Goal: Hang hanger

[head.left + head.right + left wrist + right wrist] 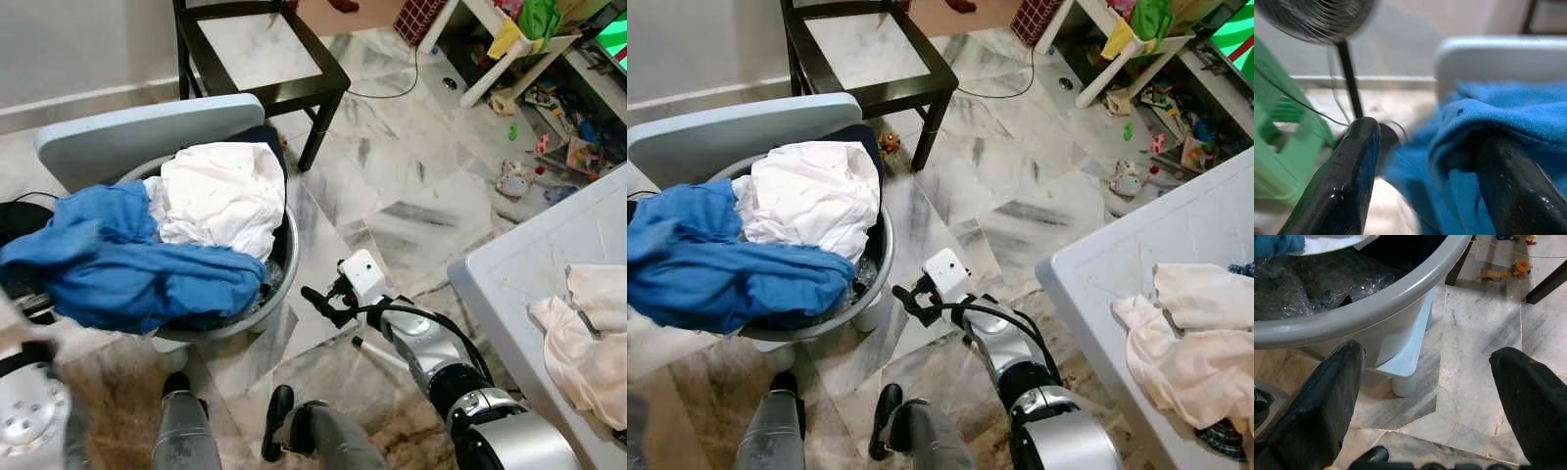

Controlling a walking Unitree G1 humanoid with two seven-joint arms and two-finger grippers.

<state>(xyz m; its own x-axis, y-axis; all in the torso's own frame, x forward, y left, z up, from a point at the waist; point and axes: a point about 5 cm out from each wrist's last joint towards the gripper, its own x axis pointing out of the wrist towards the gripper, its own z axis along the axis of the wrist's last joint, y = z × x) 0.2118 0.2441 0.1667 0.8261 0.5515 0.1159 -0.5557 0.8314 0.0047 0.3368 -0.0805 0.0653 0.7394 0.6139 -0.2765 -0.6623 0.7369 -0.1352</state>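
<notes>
Nearest, the right pincer [315,300] hung low over the marble floor [411,186] just right of the grey basin [1376,298], its two black fingers spread wide and holding nothing; that reads as an arm waiting rather than working. To the left, the left pincer [1420,181] was open around a fold of the blue garment [127,259], one finger inside the cloth and the other outside it, so it seemed to be gathering or lifting that piece; whether it had truly gripped could not be told. No hanger could be made out anywhere, and it may have lain hidden under the laundry. The blue garment draped over the basin's near-left rim, with a white garment [220,196] heaped behind it against a pale blue panel [147,132]. On the right, a grey tabletop [549,264] carried a cream cloth [588,333]. Farther off stood a dark chair, and scattered toys [514,176] cluttered the far right floor, awkward for walking there.
</notes>
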